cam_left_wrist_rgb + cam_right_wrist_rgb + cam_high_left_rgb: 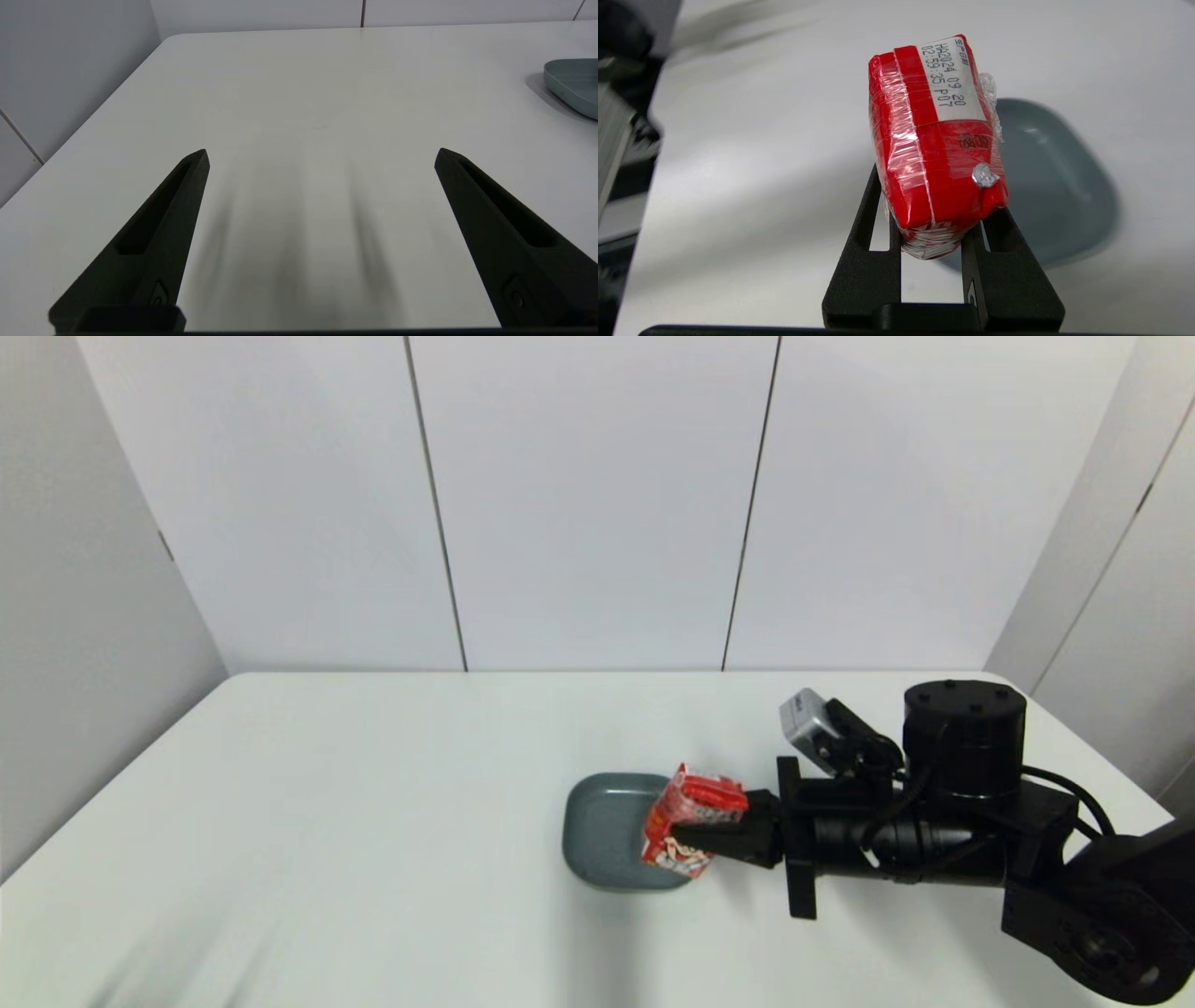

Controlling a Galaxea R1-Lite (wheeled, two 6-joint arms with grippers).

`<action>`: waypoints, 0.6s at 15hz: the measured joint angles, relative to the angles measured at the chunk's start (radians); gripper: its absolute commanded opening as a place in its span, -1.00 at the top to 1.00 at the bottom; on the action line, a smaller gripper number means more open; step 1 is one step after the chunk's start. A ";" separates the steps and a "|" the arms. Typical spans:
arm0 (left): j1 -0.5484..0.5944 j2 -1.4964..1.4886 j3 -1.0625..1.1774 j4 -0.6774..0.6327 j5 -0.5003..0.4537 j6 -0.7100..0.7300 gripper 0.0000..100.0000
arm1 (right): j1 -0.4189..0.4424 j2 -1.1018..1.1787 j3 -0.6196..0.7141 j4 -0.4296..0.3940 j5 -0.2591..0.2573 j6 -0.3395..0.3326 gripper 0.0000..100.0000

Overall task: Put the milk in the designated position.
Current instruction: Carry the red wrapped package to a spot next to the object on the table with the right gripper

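The right gripper clenches the milk above the grey plate at its 3 o'clock edge; the left gripper hangs spread over the bare table.

White table, pale panelled walls.

Glossy crinkled film over the red milk, matt black claw, smooth grey plate, matt white table
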 measured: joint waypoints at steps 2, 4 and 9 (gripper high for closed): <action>0.000 0.000 0.000 -0.001 0.000 0.000 -1.00 | -0.006 -0.011 0.037 0.000 0.079 -0.060 1.00; 0.000 0.000 0.000 0.000 0.000 0.000 -1.00 | -0.005 -0.016 0.067 0.001 0.126 -0.105 1.00; 0.000 0.000 0.000 0.000 0.000 0.000 -1.00 | 0.040 0.004 0.098 -0.001 0.126 -0.142 1.00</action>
